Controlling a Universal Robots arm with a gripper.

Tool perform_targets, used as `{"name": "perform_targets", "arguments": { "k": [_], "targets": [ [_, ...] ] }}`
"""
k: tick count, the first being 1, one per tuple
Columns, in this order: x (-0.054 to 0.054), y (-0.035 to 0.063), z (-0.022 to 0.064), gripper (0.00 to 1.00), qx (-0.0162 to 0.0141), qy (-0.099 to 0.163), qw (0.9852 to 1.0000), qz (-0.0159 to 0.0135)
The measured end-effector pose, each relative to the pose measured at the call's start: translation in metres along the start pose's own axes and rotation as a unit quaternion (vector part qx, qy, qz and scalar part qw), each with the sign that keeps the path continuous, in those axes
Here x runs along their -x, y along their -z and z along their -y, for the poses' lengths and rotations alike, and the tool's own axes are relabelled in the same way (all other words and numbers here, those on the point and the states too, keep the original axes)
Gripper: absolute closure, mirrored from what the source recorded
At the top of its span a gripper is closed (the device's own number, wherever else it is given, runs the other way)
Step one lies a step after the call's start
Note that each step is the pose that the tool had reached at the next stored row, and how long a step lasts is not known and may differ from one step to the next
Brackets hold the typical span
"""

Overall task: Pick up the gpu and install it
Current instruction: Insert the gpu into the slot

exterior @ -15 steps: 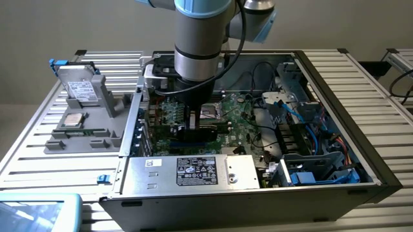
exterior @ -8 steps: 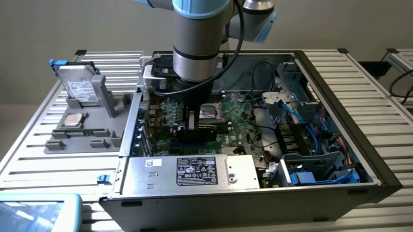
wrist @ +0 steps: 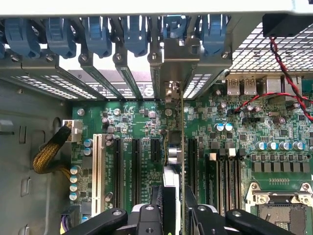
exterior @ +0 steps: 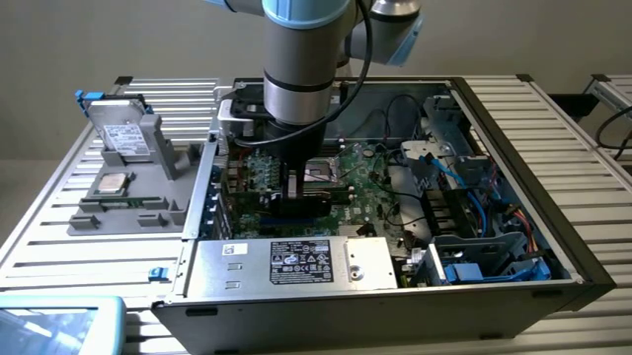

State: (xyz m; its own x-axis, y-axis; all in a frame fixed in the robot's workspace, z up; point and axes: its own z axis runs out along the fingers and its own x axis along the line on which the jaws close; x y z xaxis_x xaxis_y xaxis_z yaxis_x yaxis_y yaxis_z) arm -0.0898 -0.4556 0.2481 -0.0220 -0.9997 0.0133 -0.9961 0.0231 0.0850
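- The computer case (exterior: 513,244) lies on its side on a slatted metal table (exterior: 553,111), with its open side facing up.
- The arm (exterior: 301,66) reaches straight down into the case, towards the half on the exterior view's left.
- The gripper (exterior: 295,191) (wrist: 175,198) is clamped on the graphics card (exterior: 326,201) (wrist: 181,122), with one finger on each flat face of the card.
- The graphics card is inside the case, standing upright on its long edge over the motherboard (wrist: 146,122), in line with the black slots (wrist: 137,166).
- The card's silver end bracket (wrist: 177,61) sits against the case's rear wall, among the row of blue clips (wrist: 98,34).
- Whether the card's lower edge is fully pressed into a slot cannot be told.
- Also inside the case, the bare processor socket (wrist: 281,205) lies beside the card, and a red-and-black twisted wire (wrist: 288,73) runs over the board near the rear wall.
- A yellow braided cable (wrist: 49,152) plugs in at the motherboard's edge, beyond a white slot (wrist: 96,166) from the card.
- The power supply (exterior: 296,262), with its label up, fills the case's near edge in the exterior view.
- Outside the case, on the exterior view's left, a grey holder (exterior: 129,211) carries a silver drive (exterior: 126,137) and a processor chip (exterior: 114,183).
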Motion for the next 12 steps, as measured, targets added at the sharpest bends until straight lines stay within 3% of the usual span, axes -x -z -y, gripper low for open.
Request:
{"name": "perform_targets", "arguments": {
  "k": [12],
  "targets": [
    [0.0001, -0.0014, 0.0, 0.72, -0.0004, 0.0, 1.0, -0.0005]
  ]
}}
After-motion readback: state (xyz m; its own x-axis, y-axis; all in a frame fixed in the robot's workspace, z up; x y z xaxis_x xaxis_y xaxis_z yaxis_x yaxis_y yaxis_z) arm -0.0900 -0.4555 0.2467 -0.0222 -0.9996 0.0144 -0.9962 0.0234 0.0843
